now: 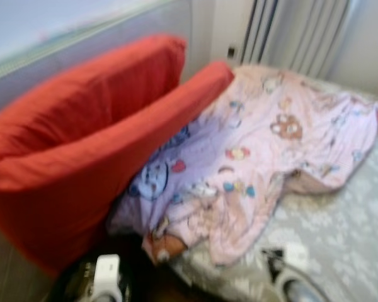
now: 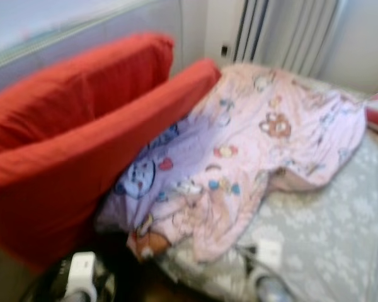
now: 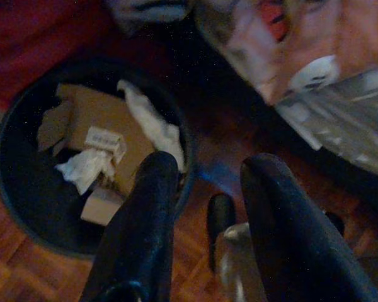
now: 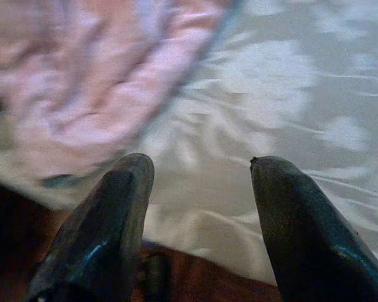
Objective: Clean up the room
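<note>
Bed holds one blanket, seemingly two pillows.

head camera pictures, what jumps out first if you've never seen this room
One big red folded cushion leans against the wall on the left side of the bed. Beside it a pink cartoon-print blanket lies crumpled across the grey patterned sheet. In the left wrist view, the left gripper, fingers apart, hangs over a dark bin of paper scraps on the wooden floor.
</note>
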You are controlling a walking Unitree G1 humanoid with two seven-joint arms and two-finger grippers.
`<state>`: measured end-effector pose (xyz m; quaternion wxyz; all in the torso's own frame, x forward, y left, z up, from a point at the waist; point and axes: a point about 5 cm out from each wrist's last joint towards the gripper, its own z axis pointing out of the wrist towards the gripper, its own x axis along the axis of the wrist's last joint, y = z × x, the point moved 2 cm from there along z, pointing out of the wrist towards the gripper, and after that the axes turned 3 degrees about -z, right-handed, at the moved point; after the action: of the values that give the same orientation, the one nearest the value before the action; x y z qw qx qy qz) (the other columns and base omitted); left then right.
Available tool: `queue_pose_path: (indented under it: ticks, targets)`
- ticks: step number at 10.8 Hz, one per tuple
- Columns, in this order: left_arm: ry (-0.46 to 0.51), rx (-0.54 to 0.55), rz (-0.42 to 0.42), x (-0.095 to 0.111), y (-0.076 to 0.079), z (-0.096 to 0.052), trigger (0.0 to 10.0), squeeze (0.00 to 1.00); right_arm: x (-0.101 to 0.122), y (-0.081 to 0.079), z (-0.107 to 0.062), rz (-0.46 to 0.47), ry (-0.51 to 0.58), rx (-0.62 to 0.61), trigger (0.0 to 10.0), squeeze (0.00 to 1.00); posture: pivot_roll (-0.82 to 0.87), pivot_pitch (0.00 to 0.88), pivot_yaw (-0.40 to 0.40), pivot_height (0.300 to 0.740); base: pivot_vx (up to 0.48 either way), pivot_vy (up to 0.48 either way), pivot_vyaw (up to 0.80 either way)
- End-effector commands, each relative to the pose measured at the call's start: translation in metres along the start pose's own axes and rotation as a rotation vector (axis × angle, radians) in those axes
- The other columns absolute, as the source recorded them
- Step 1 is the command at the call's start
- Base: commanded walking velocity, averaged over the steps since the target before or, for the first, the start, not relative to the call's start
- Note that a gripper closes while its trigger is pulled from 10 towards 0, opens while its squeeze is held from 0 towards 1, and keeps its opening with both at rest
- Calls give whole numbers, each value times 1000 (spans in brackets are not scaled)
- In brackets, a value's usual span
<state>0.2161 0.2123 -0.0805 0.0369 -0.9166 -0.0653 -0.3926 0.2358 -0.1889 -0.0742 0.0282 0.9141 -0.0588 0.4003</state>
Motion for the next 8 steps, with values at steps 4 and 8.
queue_pose_path:
  ticks: [4, 8]
  targets:
    - [-24, 3, 2, -7, -2, -2, 10000, 0, 3, -5, 1, -49, 11, 33, 10000, 0, 119, 111, -14, 740, 0, 0, 400]
    - [-25, 1, 8, -7, -3, -2, 10000, 0, 1, -3, 0, -14, 9, 16, 10000, 0, 116, 112, -8, 740, 0, 0, 331]
